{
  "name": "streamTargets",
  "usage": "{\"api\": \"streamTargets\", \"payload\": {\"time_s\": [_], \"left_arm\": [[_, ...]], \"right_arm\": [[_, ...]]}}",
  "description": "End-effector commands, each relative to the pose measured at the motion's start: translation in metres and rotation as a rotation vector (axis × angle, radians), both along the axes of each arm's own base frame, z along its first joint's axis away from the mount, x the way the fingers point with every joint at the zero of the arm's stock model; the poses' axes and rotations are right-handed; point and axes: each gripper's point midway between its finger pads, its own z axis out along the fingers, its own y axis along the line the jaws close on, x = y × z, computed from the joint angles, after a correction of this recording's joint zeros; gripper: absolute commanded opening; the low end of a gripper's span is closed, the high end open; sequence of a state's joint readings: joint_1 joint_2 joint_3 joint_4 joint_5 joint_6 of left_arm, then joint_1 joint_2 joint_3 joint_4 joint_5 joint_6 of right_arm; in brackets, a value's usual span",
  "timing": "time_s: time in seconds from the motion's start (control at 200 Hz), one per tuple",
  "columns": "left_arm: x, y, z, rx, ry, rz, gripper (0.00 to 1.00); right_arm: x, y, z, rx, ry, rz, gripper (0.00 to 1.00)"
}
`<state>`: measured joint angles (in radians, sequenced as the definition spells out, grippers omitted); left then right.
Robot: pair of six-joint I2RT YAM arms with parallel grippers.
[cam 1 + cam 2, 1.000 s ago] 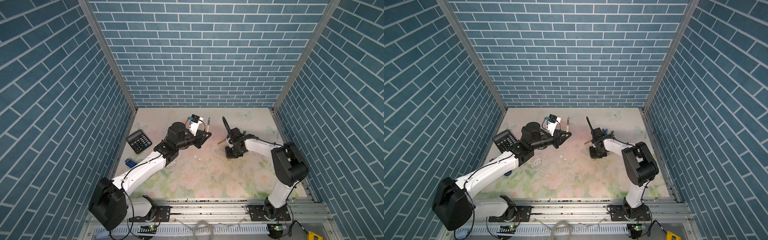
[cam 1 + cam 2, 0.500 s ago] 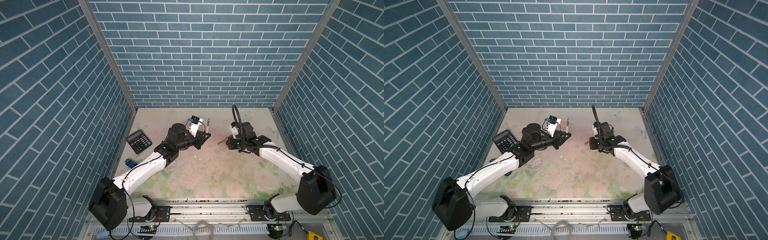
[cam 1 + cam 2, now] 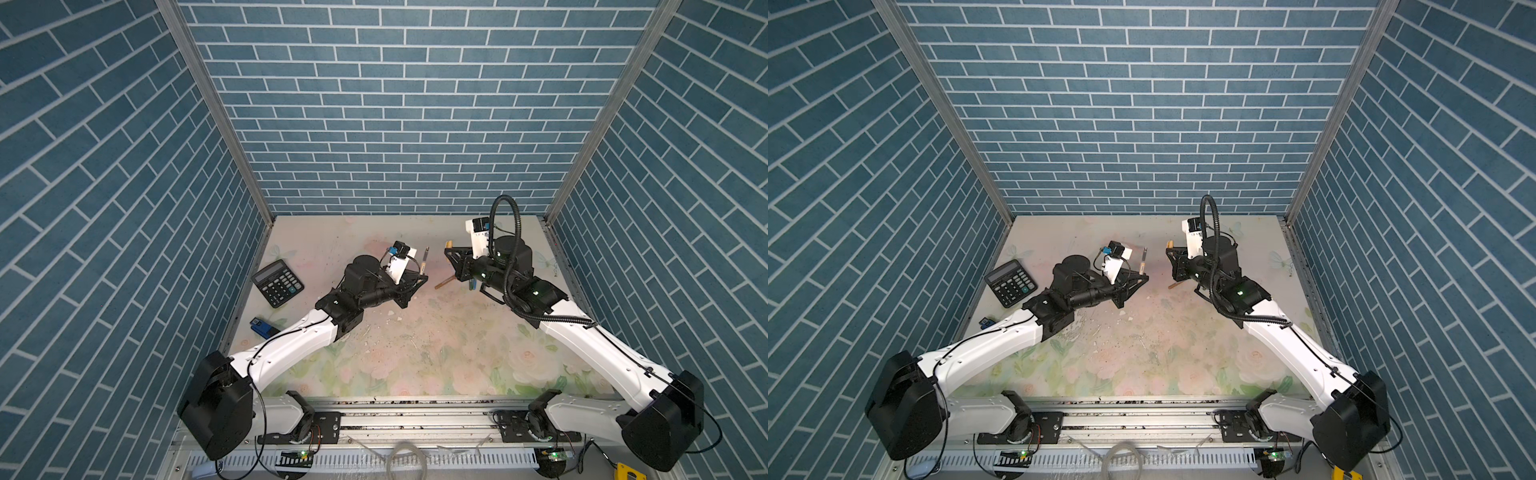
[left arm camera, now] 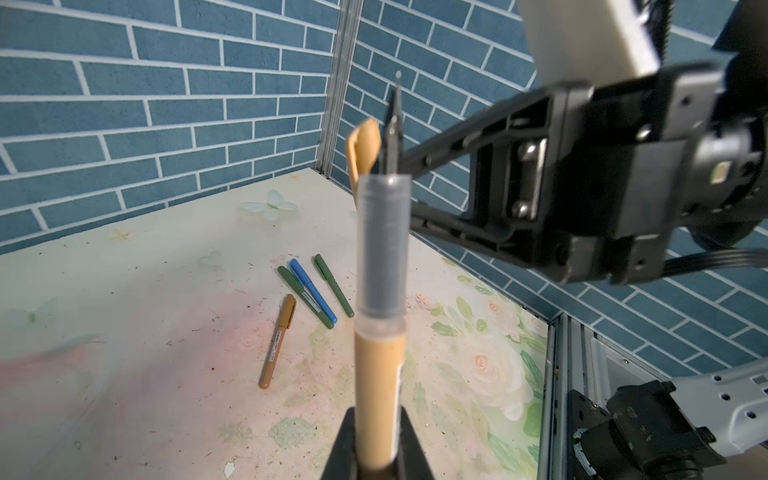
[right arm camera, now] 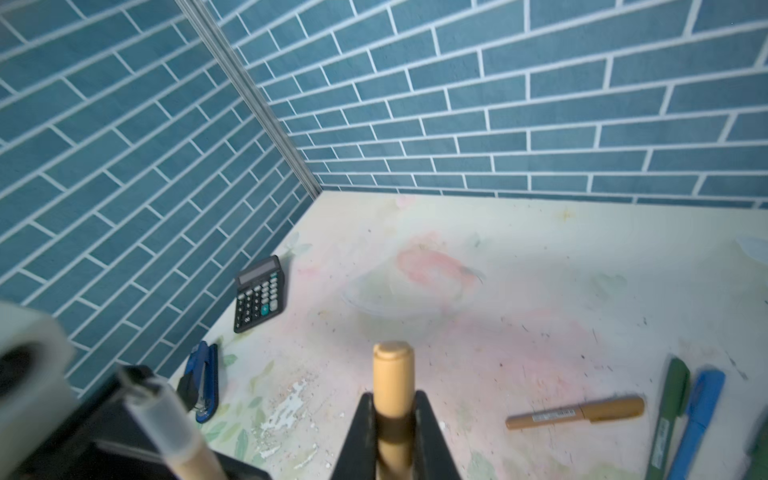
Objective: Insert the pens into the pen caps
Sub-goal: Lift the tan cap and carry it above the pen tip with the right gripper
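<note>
Left gripper [image 4: 376, 419]: clenched on an uncapped tan pen [image 4: 380, 365], held upright above the table, dark tip bare.
Right gripper [image 5: 392, 411]: clenched on a tan cap [image 5: 392, 374], raised near that tip but apart from it.
Done: brown pen [image 4: 278, 340], dark green pen [image 4: 305, 297], blue pen [image 4: 313, 291] and green pen [image 4: 333, 284] lie on the floral table [image 4: 145, 291] and look capped.
Left: join this last pair.

Both arms stretched forward with elbows bent and wrists turned inward. The left gripper [image 3: 420, 280] was pinched nearly closed; just ahead of its fingertips, and not touching them, the right gripper [image 3: 449, 254] faced it, likewise pinched nearly closed, fingers level
</note>
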<state>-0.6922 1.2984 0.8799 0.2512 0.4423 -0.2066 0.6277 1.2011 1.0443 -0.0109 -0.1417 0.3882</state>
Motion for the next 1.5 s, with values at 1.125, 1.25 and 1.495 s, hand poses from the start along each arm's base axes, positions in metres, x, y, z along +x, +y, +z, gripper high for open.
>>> {"api": "streamTargets", "payload": {"time_s": [1.125,1.25,1.495], "left_arm": [[-0.008,-0.009,-0.004,0.033,-0.015,-0.032,0.00],[-0.009,-0.009,-0.003,0.033,-0.014,-0.032,0.00],[-0.008,-0.009,-0.003,0.032,-0.012,-0.028,0.00]], "right_arm": [[-0.020,0.035,0.067,0.269,-0.057,0.122,0.07],[-0.021,0.038,0.065,0.271,-0.045,0.136,0.06],[-0.024,0.037,0.061,0.266,-0.028,0.139,0.06]]}}
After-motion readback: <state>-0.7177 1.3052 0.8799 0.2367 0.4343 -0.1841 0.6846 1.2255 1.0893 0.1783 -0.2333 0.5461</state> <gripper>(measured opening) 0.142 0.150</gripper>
